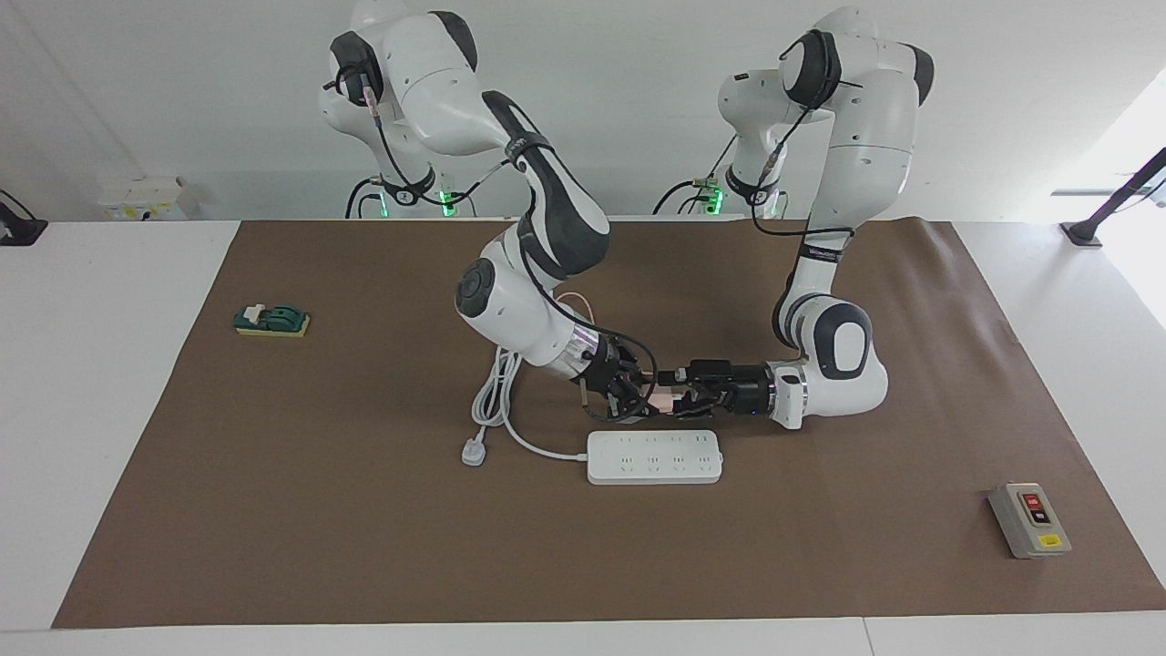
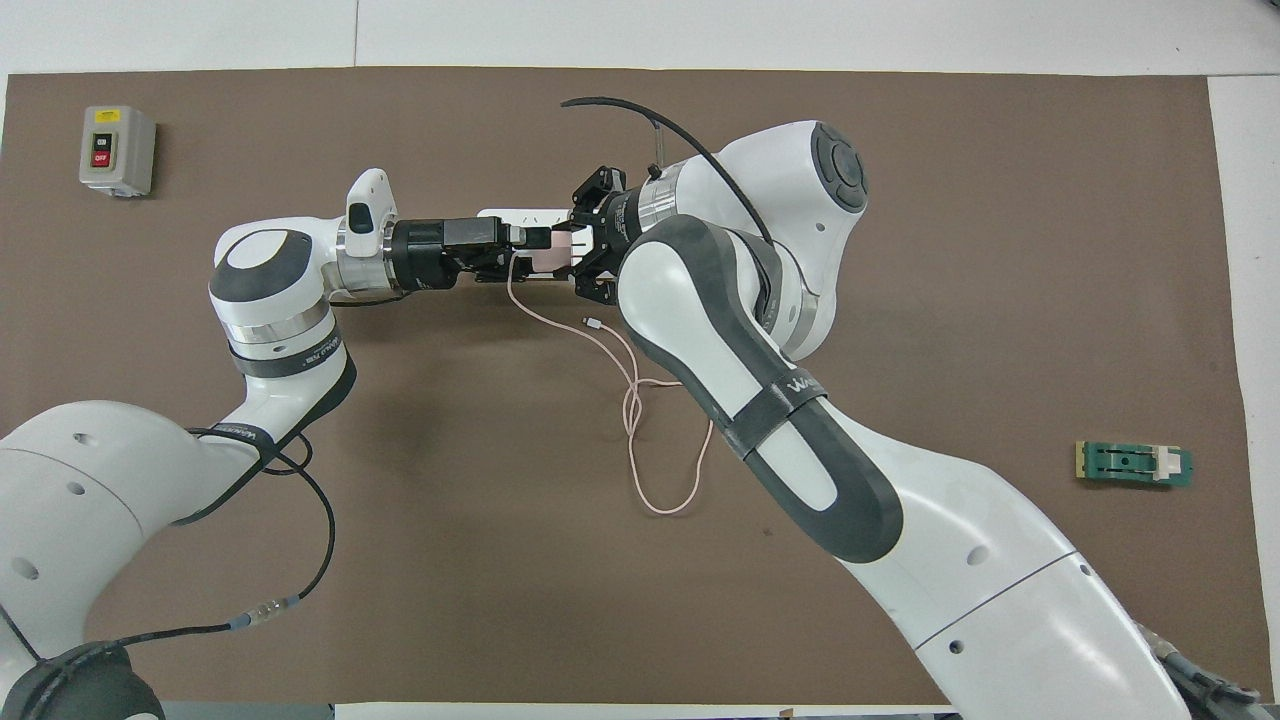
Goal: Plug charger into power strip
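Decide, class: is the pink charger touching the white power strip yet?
Apart. In the facing view the charger, held up by the right gripper, shows brown mat between it and the power strip below.

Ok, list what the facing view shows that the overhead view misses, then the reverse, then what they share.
Only the facing view: the whole power strip lying on the mat, plus its white plug and cord. Only the overhead view: the full loop of the pink cable trailing toward the robots, with its tiny connector. Both: the charger held by the right end effector, the left end effector right at it, and the grey switch box.
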`<state>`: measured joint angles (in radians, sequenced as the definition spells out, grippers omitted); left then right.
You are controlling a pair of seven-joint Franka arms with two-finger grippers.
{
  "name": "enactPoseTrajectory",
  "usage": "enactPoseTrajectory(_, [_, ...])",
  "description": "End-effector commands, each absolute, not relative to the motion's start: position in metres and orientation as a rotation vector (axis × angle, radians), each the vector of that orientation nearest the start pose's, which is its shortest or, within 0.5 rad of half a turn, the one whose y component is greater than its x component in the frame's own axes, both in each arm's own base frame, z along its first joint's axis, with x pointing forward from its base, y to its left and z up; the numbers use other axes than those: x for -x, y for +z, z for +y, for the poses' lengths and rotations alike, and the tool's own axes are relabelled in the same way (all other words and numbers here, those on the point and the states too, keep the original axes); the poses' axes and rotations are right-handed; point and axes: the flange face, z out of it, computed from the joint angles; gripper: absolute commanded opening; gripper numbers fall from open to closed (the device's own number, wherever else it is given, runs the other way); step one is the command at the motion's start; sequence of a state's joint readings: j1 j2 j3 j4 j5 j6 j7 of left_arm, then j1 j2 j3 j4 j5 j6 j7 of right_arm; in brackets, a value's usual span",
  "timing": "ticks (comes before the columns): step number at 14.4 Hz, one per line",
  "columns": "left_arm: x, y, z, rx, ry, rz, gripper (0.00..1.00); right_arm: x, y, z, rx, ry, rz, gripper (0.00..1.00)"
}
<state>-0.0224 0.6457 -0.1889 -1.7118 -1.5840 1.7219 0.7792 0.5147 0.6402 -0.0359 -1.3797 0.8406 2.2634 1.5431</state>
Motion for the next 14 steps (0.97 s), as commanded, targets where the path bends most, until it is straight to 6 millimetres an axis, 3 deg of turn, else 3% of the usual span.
enactPoseTrajectory(1, [-0.628, 0.267, -0.214, -1.558, -0.026, -0.035, 0.7, -0.663, 0.372, 0.369, 1.78, 0.605, 1.761, 0.0])
enactPoseTrajectory(3, [-0.629, 0.268, -0.214, -1.562, -0.025, -0.04, 0.31, -0.664, 0.372, 0.367, 1.777, 0.603, 1.763, 0.0])
enactPoseTrajectory(6, [-0.631, 0.269, -0.209, -1.562, -0.013, -0.043, 0.02, -0.664, 0.371, 0.366, 1.776, 0.605, 1.766, 0.0])
enactPoseTrajectory(9, [-0.632, 0.271, -0.205, -1.564, 0.006, -0.056, 0.0, -0.665, 0.371, 0.365, 1.774, 0.607, 1.767, 0.0])
enactPoseTrajectory(10, [-0.633, 0.281, -0.204, -1.569, 0.02, -0.068, 0.0, -0.665, 0.371, 0.365, 1.773, 0.611, 1.768, 0.0])
enactPoseTrajectory(11, [-0.633, 0.282, -0.204, -1.57, 0.023, -0.069, 0.0, -0.666, 0.371, 0.363, 1.77, 0.61, 1.778, 0.61])
enactPoseTrajectory(12, [-0.634, 0.284, -0.204, -1.575, 0.026, -0.072, 0.0, -0.666, 0.371, 0.362, 1.771, 0.605, 1.781, 1.0])
enactPoseTrajectory(14, [-0.635, 0.285, -0.203, -1.576, 0.03, -0.073, 0.0, -0.667, 0.371, 0.358, 1.782, 0.612, 1.785, 1.0])
